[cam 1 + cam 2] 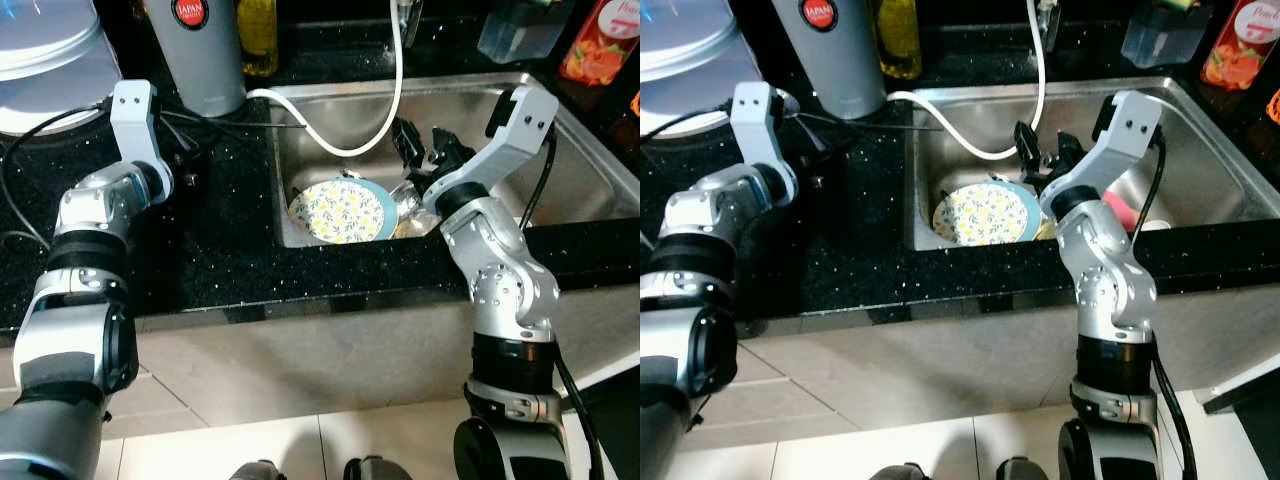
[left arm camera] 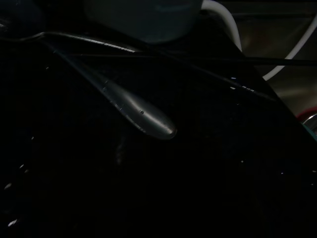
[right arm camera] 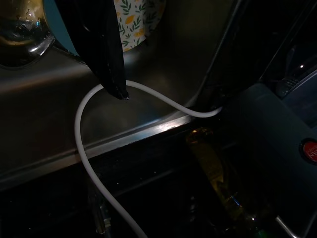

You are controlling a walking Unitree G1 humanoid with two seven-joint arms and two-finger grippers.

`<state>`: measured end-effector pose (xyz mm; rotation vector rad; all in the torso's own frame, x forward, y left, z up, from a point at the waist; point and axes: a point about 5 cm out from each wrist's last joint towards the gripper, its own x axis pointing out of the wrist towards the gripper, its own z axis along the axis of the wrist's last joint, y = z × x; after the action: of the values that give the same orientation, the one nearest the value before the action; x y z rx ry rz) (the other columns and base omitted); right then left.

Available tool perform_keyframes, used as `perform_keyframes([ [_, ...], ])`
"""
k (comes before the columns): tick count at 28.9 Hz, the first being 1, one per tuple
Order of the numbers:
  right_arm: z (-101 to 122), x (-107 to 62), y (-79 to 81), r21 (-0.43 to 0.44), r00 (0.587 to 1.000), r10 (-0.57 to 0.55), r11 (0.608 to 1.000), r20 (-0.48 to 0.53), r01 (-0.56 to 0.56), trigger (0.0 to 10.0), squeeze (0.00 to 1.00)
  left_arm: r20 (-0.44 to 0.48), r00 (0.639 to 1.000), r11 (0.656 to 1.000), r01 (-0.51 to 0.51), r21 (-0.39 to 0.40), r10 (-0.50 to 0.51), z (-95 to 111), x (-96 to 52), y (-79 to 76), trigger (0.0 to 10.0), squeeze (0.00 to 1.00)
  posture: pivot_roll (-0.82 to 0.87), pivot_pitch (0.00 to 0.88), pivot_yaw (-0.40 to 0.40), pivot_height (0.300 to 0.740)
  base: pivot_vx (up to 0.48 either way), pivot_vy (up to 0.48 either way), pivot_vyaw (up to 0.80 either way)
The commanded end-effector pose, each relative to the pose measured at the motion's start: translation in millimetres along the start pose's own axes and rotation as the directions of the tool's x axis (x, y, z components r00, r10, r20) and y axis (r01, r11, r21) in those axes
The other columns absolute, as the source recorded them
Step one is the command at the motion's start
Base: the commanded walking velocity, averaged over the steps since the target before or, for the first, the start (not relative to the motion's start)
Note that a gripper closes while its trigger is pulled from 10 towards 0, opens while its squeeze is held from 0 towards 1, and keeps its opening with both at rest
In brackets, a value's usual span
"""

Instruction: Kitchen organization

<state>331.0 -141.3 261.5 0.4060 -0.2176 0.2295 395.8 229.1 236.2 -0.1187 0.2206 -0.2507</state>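
The right gripper (image 1: pixel 420 150) is reaching, elbow bent, into the sink (image 1: pixel 560 160) above the floral plate (image 1: pixel 340 212), jaws spread; the left gripper's (image 1: pixel 185 130) jaws are hovering over the black worktop (image 1: pixel 220 250), state unclear.

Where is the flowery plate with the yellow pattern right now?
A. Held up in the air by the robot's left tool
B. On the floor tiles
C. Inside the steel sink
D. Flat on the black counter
C: the flowery plate lies inside the steel sink, beside the right tool, under the white hose.
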Motion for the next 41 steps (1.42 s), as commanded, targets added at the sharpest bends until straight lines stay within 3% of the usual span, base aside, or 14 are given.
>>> perform_keyframes([
  [1, -1, -3.0, -2.8, 0.002, 1.0, -0.009, 1.0, -0.015, 0.009, 10.0, 0.0, -0.092, 0.996, 0.998, -0.009, -0.062, 0.004, -25, 2.6, -0.7, 0.0, 0.0, 0.1, 0.151, 0.011, 0.74, 0.0, 0.0, 0.0],
  [5, -1, -2.8, -2.4, 0.005, 1.0, -0.008, 1.0, -0.014, 0.009, 10.0, 0.0, -0.101, 0.995, 0.998, 0.003, -0.067, -0.01, -24, 2.2, -4.1, 0.0, 0.0, 0.1, 0.151, 0.011, 0.74, 0.0, 0.0, 0.0],
  [12, -2, -1.0, -2.7, 0.015, 1.0, -0.01, 1.0, -0.015, 0.01, 10.0, 0.0, -0.156, 0.986, 0.998, -0.048, 0.034, 0.053, -29, -4.5, 0.5, 0.0, 0.0, 0.12, 0.145, 0.013, 0.74, 0.0, 0.0, 0.0],
  [15, -2, -0.8, -2.6, 0.016, 1.0, -0.009, 1.0, -0.016, 0.009, 10.0, 0.0, -0.139, 0.988, 0.997, -0.061, 0.046, 0.067, -27, -6.7, 1.2, 0.0, 0.0, 0.12, 0.145, 0.013, 0.74, 0.0, 0.0, 0.0],
  [16, -3, -0.7, -2.5, 0.017, 1.0, -0.008, 1.0, -0.016, 0.008, 10.0, 0.0, -0.082, 0.995, 0.996, -0.049, 0.071, 0.054, -21, -7.6, -1.4, 0.0, 0.0, 0.12, 0.14, 0.01, 0.74, 0.0, 0.0, 0.0],
  [17, -3, -0.4, -2.1, 0.017, 1.0, -0.006, 1.0, -0.016, 0.007, 10.0, 0.0, -0.004, 1.0, 0.996, -0.02, 0.084, 0.02, -9, -9.0, -7.9, 10.0, 0.0, 0.12, 0.14, 0.01, 0.74, 0.0, 0.0, 0.0],
  [20, -2, 0.0, -1.5, 0.017, 1.0, -0.004, 1.0, -0.015, 0.004, 10.0, 0.0, 0.104, 0.994, 0.995, 0.016, 0.1, -0.026, 7, -12.8, -18.1, 10.0, 0.0, 0.12, 0.14, 0.01, 0.74, 0.0, 0.0, 0.0],
  [24, -2, 0.3, -1.5, 0.013, 1.0, 0.001, 1.0, -0.015, -0.001, 10.0, 0.0, 0.214, 0.975, 0.966, -0.115, 0.231, 0.064, 25, -19.2, -36.2, 10.0, 0.0, 0.12, 0.129, 0.011, 0.74, 0.0, 0.0, 0.0],
  [27, -2, 0.3, -1.5, 0.012, 1.0, 0.002, 1.0, -0.014, -0.001, 10.0, 0.0, 0.23, 0.971, 0.958, -0.119, 0.259, 0.059, 26, -20.7, -41.6, 10.0, 0.0, 0.12, 0.129, 0.011, 0.74, 0.0, 0.0, 0.0],
  [30, -3, 0.9, -1.7, 0.011, 1.0, 0.002, 1.0, -0.015, -0.002, 10.0, 0.0, 0.245, 0.969, 0.961, -0.078, 0.267, 0.011, 26, -25.6, -63.3, 10.0, 0.0, 0.12, 0.123, 0.01, 0.74, 0.0, 0.0, 0.0],
  [31, -3, 0.9, -1.7, 0.011, 1.0, 0.002, 1.0, -0.015, -0.002, 10.0, 0.0, 0.245, 0.969, 0.961, -0.078, 0.267, 0.011, 26, -25.6, -63.3, 10.0, 0.0, 0.12, 0.123, 0.01, 0.74, 0.0, 0.0, 0.0],
  [33, -3, 2.1, -1.5, 0.011, 1.0, 0.004, 1.0, -0.017, -0.004, 10.0, 0.0, 0.2, 0.979, 0.967, -0.075, 0.244, 0.026, 22, -24.3, -66.7, 10.0, 0.0, 0.13, 0.12, 0.005, 0.74, 0.0, 0.0, 0.0],
  [35, -4, 3.3, -0.7, 0.012, 1.0, 0.009, 1.0, -0.018, -0.009, 10.0, 0.0, 0.121, 0.99, 0.976, -0.098, 0.196, 0.075, 14, -16.1, -51.0, 10.0, 0.99, 0.13, 0.122, 0.004, 0.74, 0.0, 0.0, 0.0],
  [41, -5, 4.1, 0.8, 0.013, 1.0, 0.014, 1.0, -0.021, -0.014, 10.0, 0.0, 0.043, 0.991, 0.975, -0.134, 0.175, 0.128, 6, -7.9, -31.2, 10.0, 1.0, 0.12, 0.124, 0.005, 0.74, 0.0, 0.0, 0.0],
])
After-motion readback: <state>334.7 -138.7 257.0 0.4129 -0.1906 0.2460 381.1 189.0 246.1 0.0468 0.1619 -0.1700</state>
